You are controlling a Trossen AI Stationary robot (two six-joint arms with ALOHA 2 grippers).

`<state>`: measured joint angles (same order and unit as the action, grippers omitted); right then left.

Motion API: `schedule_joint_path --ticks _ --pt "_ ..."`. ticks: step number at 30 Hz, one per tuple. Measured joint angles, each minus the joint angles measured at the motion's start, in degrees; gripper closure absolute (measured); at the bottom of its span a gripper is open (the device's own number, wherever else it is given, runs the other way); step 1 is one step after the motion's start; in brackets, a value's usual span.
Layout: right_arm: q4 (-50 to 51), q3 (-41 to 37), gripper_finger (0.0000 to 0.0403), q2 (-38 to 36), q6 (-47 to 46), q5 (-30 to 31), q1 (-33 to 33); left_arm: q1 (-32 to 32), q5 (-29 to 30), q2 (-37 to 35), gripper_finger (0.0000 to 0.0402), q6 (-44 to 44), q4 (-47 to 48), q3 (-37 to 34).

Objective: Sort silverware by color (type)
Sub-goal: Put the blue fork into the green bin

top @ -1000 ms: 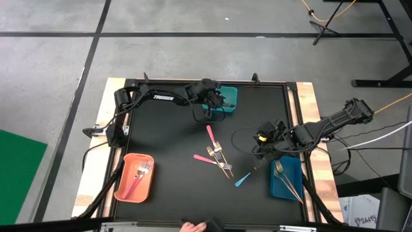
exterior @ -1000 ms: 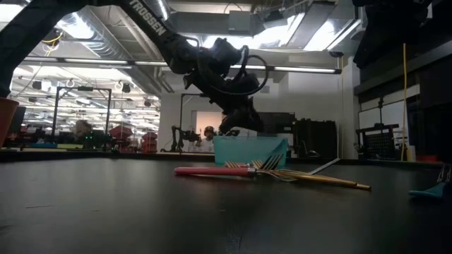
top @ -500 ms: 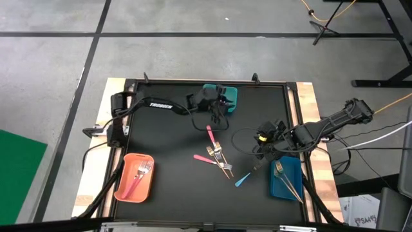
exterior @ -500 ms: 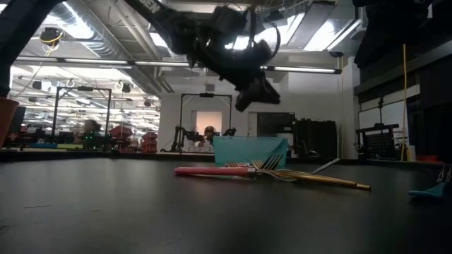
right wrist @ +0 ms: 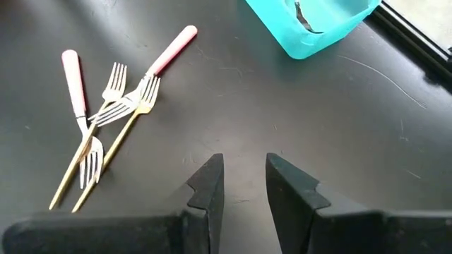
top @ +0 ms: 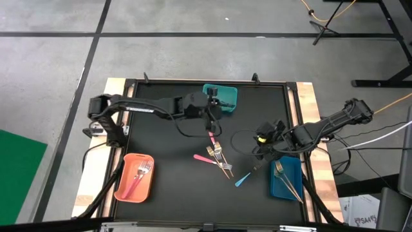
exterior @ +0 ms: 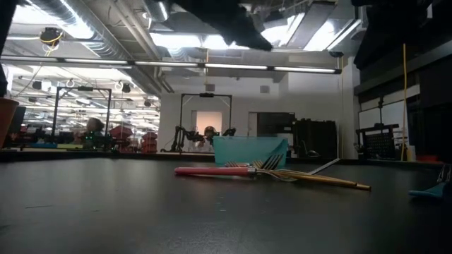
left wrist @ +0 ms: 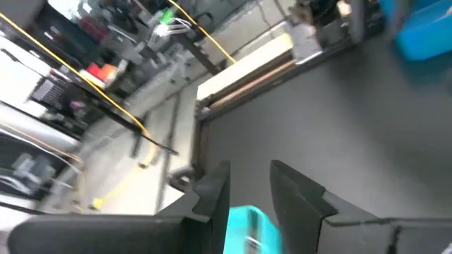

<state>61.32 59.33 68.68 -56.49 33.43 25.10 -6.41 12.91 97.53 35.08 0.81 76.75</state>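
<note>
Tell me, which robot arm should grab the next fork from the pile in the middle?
Probably the left. Its claw is open, holds nothing, and hangs just beyond the pile of forks, beside the teal bin. The right claw waits farther off, by the blue bin.

two dark fingers (left wrist: 212, 194) parted, teal bin (left wrist: 246, 229) between, black tabletop (left wrist: 339, 127)

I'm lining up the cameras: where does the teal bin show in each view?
High view: teal bin at the table's far edge.
Low view: centre, behind the forks.
Left wrist view: a teal sliver between the jaws.
Right wrist view: upper right.
Shared landmark: the black tabletop.
</note>
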Motion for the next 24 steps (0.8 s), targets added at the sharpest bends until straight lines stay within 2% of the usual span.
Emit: schedule_joint_path --ticks 10,17,21,24 --pt "-0.94 -0.02 0.0308 3.71 3.99 -1.81 0.07 5.35 -0.12 -11.99 0.0306 -15.05 22.56 0.00" --pt "-2.05 -0.02 0.0308 7.62 10.19 -7.17 0.04 9.08 -0.42 -15.82 0.0306 -26.63 37.97 -0.02" --pt "-3.67 -0.04 0.0308 9.85 14.18 -10.75 0.04 11.20 -0.55 -15.96 0.0306 -30.02 41.97 -0.03" --pt "-5.72 -0.07 0.0308 11.60 18.78 -13.57 0.04 12.61 -0.55 -15.95 0.0306 -30.48 41.43 -0.93"
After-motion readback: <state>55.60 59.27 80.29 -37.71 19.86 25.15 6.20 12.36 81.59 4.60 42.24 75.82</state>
